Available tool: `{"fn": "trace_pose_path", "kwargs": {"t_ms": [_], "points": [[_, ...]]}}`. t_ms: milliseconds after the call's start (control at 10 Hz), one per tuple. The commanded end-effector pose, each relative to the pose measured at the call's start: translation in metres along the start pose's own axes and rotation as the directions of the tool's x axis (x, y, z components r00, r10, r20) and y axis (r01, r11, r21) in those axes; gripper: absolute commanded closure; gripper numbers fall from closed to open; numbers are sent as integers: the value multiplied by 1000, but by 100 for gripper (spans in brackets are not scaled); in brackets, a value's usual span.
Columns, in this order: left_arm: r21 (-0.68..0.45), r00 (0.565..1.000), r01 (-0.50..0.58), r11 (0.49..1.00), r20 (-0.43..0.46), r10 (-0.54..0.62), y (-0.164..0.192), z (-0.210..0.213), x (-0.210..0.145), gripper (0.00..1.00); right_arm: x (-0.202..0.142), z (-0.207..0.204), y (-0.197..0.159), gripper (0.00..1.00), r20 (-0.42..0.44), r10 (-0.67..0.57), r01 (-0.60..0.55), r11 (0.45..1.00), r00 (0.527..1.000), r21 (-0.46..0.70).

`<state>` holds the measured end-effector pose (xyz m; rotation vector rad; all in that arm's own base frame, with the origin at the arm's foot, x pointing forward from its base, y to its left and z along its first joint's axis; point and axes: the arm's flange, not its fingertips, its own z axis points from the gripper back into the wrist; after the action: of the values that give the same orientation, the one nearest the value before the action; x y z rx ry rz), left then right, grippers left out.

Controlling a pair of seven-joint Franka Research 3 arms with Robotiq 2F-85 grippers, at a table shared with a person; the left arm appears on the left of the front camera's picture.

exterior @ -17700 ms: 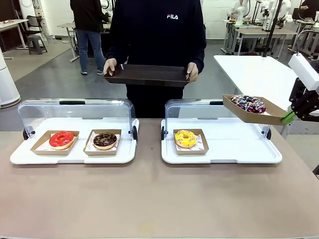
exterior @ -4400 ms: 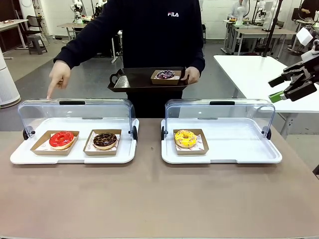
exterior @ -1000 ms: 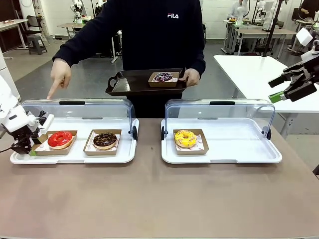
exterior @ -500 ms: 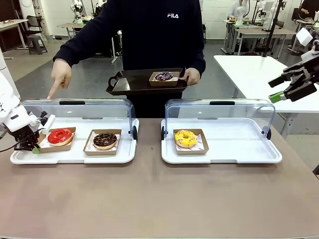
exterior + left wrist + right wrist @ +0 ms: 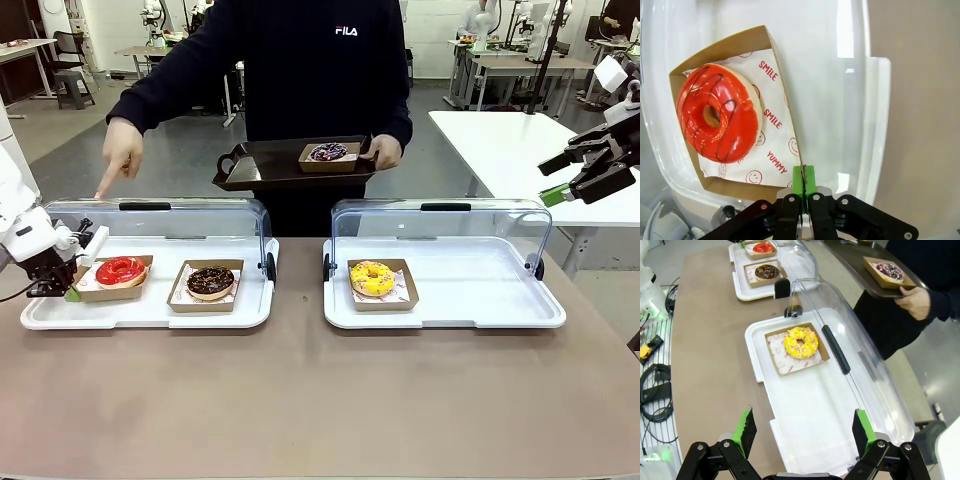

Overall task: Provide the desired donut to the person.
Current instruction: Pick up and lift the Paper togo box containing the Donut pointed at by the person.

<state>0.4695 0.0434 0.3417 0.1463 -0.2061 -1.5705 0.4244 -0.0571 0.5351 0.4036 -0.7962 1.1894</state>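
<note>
Left pincer (image 5: 70, 292) (image 5: 803, 174) is clamped shut on the front wall of the cardboard tray (image 5: 100, 293) (image 5: 722, 50). This tray carries the red donut (image 5: 121, 270) (image 5: 719, 119), inside the left display tray (image 5: 150, 315). Compared with one second ago, the cardboard tray sits slightly higher in the front view. The person (image 5: 320, 70) keeps the pointing hand (image 5: 120, 155) above the clear lid (image 5: 160, 220). Left wrist view shows the green pads pressed together on the cardboard edge, and a paper liner (image 5: 771, 125) printed SMILE and YUMMY. Right pincer (image 5: 552, 180) (image 5: 804, 427) hangs high at the right with fingers apart, holding nothing. Right wrist view looks down on the yellow donut (image 5: 372, 277) (image 5: 801, 342) in the right display tray (image 5: 480, 300) (image 5: 810, 410). Chocolate donut (image 5: 210, 281) lies just beside the red donut. The person's other hand (image 5: 385, 152) holds a black serving tray (image 5: 270, 165) bearing a sprinkled donut (image 5: 328, 153) (image 5: 888, 270).
</note>
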Motion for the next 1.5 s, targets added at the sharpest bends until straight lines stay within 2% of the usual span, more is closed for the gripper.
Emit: {"fn": "trace_pose_path", "kwargs": {"t_ms": [0, 300, 500, 600, 700, 800, 1000, 1200, 1300, 1400], "points": [[56, 996, 77, 995, 33, -79, -38, 26, -2, 100, -1, 0, 0, 0, 11, 0, 0, 1000, 1000, 6], [110, 985, 149, 983, 71, -157, -87, 61, -1, 100, -1, 0, 0, 0, 11, 0, 0, 1000, 1000, 6], [103, 966, 220, 970, 116, -232, -122, 89, -7, 100, -1, 0, 0, 0, 11, 0, 0, 1000, 1000, 6], [48, 943, 262, 964, 199, -266, -139, 116, -13, 100, -1, 0, 0, 0, 11, 0, 0, 1000, 1000, 6], [19, 937, 257, 966, 240, -253, -152, 144, -17, 100, -1, 0, 0, 0, 11, 0, 0, 1000, 1000, 6], [49, 938, 223, 974, 260, -228, -166, 172, -19, 100, -1, 0, 0, 0, 11, 0, 0, 1000, 1000, 6], [147, 940, 181, 972, 265, -215, -176, 220, -19, 100, -1, 0, 0, 0, 11, 0, 0, 1000, 1000, 6], [239, 950, 143, 961, 238, -200, -169, 248, -14, 100, -1, 0, 0, 0, 11, 0, 0, 1000, 1000, 6], [235, 951, 128, 964, 248, -187, -161, 255, -15, 100, -1, 0, 0, 0, 11, 0, 0, 1000, 1000, 6], [193, 941, 182, 964, 249, -228, -174, 253, -25, 100, -1, 0, 0, 0, 11, 0, 0, 1000, 1000, 6]]}}
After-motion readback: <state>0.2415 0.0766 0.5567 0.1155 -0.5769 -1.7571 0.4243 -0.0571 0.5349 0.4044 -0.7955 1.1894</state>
